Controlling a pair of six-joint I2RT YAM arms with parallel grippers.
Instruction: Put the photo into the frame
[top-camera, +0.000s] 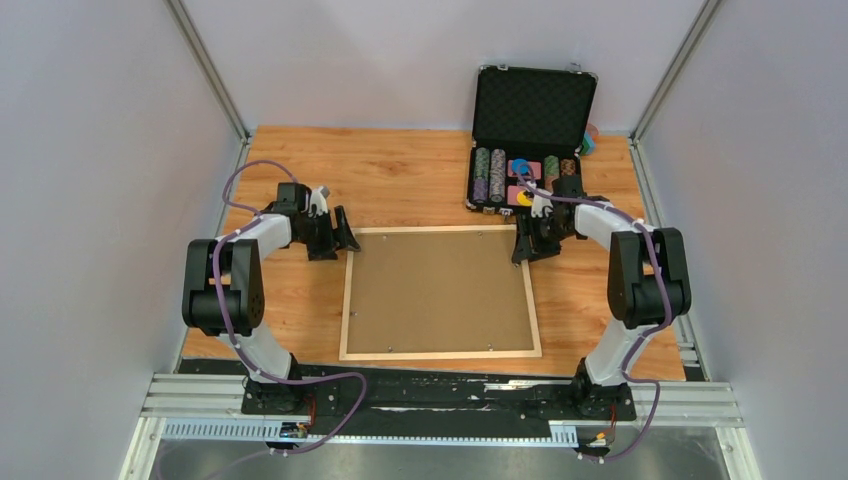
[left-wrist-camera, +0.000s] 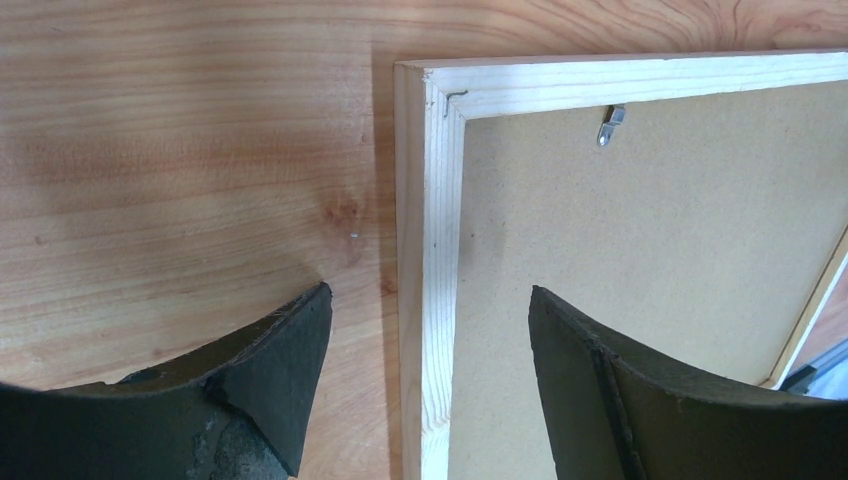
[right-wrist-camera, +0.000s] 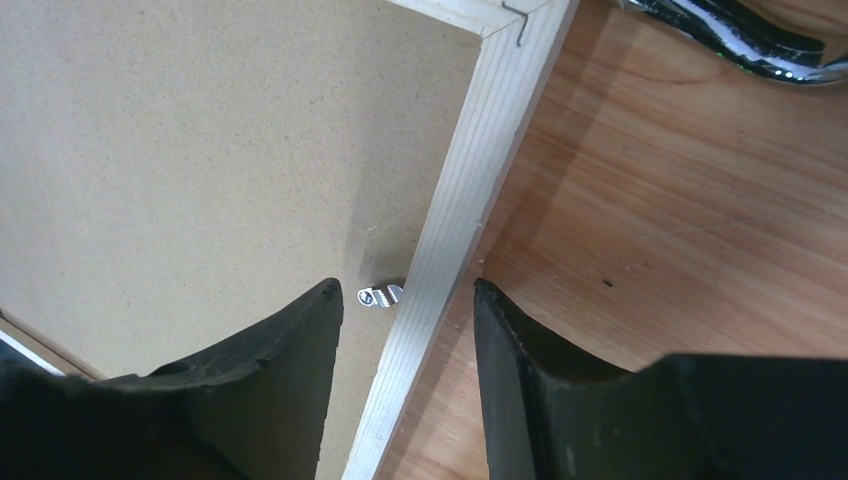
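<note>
Straddling side rails of the face-down frame, both open: left hand at upper-left corner, right hand upper-right. Equally close, tbh.

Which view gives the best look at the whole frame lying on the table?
The top external view: the frame lies back up with all four rails and the brown backing board visible. The left wrist shows only one corner, the right wrist only one side rail and corner.
</note>
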